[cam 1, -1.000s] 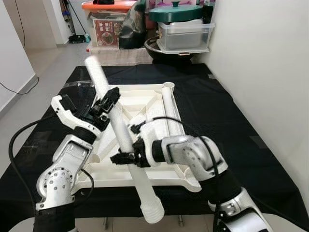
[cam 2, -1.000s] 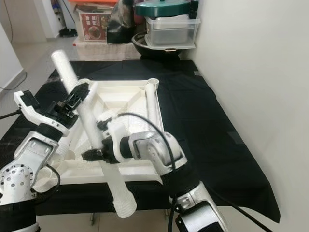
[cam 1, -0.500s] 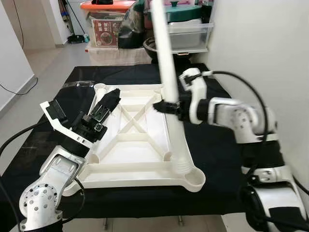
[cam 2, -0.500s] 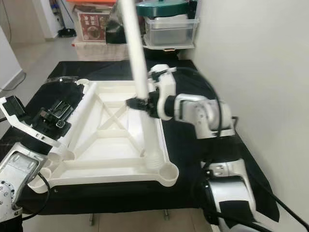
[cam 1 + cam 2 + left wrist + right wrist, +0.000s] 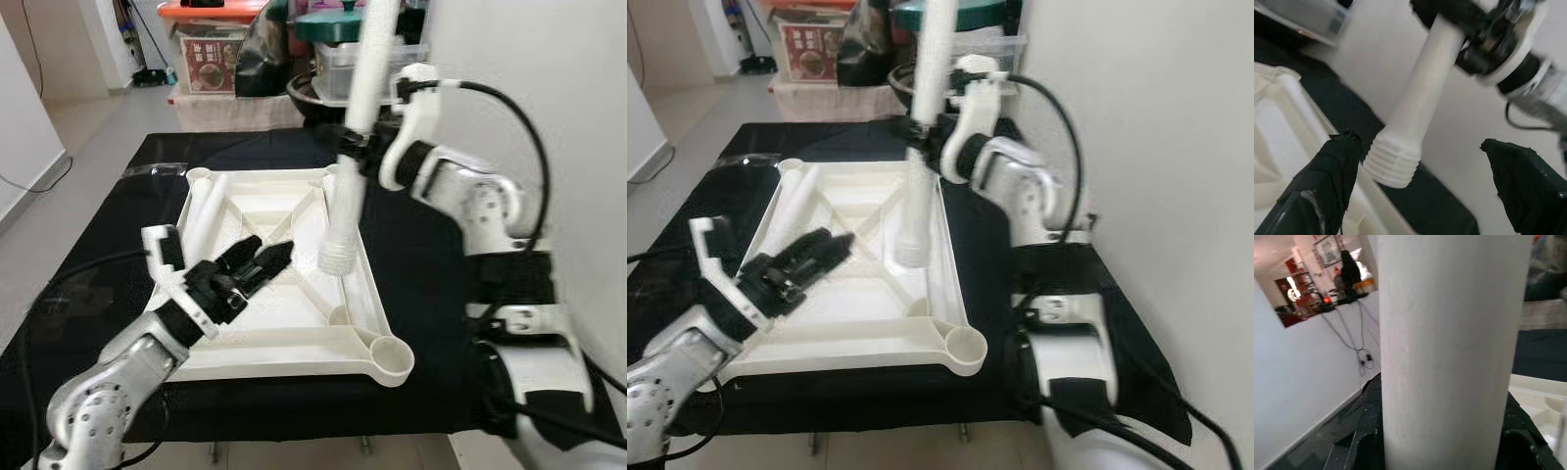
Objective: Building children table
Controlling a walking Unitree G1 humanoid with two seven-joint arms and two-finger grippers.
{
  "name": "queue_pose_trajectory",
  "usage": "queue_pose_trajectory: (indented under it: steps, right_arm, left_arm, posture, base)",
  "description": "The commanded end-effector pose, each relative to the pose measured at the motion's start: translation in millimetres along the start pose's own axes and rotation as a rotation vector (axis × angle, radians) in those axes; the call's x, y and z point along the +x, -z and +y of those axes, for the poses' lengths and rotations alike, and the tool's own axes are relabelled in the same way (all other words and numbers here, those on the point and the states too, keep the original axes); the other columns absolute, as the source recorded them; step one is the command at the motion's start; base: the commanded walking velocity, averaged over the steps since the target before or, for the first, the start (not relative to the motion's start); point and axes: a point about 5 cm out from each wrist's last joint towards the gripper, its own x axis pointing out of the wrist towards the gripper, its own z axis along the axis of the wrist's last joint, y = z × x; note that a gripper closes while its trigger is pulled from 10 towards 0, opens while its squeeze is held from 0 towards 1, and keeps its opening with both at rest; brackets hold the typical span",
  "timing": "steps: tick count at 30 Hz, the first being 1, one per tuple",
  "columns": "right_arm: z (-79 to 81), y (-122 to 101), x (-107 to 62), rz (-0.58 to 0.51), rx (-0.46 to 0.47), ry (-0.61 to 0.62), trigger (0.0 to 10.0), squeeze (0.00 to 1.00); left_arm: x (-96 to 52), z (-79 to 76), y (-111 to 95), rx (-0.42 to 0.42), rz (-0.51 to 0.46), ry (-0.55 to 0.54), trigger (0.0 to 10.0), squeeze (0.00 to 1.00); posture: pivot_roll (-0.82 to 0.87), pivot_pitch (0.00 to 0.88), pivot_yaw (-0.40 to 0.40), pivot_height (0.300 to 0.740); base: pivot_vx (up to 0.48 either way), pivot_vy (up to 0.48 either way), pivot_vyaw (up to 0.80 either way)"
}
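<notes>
White tabletop (image 5: 294,323) holds two legs (image 5: 208,211); right tool (image 5: 353,142) clamps upright leg (image 5: 355,137); left tool (image 5: 257,266) spread, empty.

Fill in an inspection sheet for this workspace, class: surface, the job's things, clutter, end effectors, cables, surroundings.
Surface: black cloth covering a low platform.
Job's things: white tabletop lying underside up, its empty corner socket nearest the robot; one table leg lying along its left edge, one along its right edge; another threaded leg held near upright, its threaded end above the tabletop, apart from it.
Clutter: nothing seen on the cloth.
End effectors: right end effector shut on the threaded leg; left end effector open, over the tabletop.
Cables: black cables looping off the right arm; a cord on the floor.
Surroundings: white wall; storage boxes behind.
</notes>
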Motion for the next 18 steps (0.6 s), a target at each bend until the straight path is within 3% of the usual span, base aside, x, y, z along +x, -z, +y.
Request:
queue_pose_trajectory:
  steps: [1,3,6,11,15,18]
  right_arm:
    - [16.9,0,4.7,-0.040,-0.015,-0.051,0.0,0.00]
    - [33.5,8,11.5,-0.037,-0.019,-0.104,0.0,0.00]
    - [39.1,11,13.4,-0.033,-0.020,-0.122,0.0,0.00]
    - [71.3,24,24.1,-0.016,-0.004,-0.224,0.0,0.00]
    - [85.9,32,29.8,-0.004,0.021,-0.258,0.0,0.00]
    - [89.6,34,31.2,-0.004,0.030,-0.264,0.0,0.00]
  left_arm:
    - [1.1,2.6,3,0.061,0.050,-0.007,10.0,0.00]
    - [1.8,3.7,4,0.101,0.080,-0.009,10.0,0.00]
    - [2.0,5.4,5,0.120,0.093,-0.017,10.0,0.00]
    - [6.7,20.2,13,0.267,0.146,-0.090,10.0,0.00]
    - [13.1,20.9,18,0.360,0.179,-0.088,10.0,0.00]
    - [14.8,21.1,19,0.385,0.184,-0.088,10.0,0.00]
  posture:
    - [0.00,0.000,-0.011,0.740]
    - [0.00,0.000,-0.009,0.740]
    - [0.00,0.000,-0.009,0.740]
    - [-0.01,0.000,0.006,0.740]
    - [0.00,0.000,0.010,0.740]
    - [0.00,0.000,0.011,0.740]
  base:
    - [0.000,0.000,0.00]
    - [0.000,0.000,0.00]
    - [0.000,0.000,0.00]
    - [0.000,0.000,0.00]
    - [0.000,0.000,0.00]
    - [0.000,0.000,0.00]
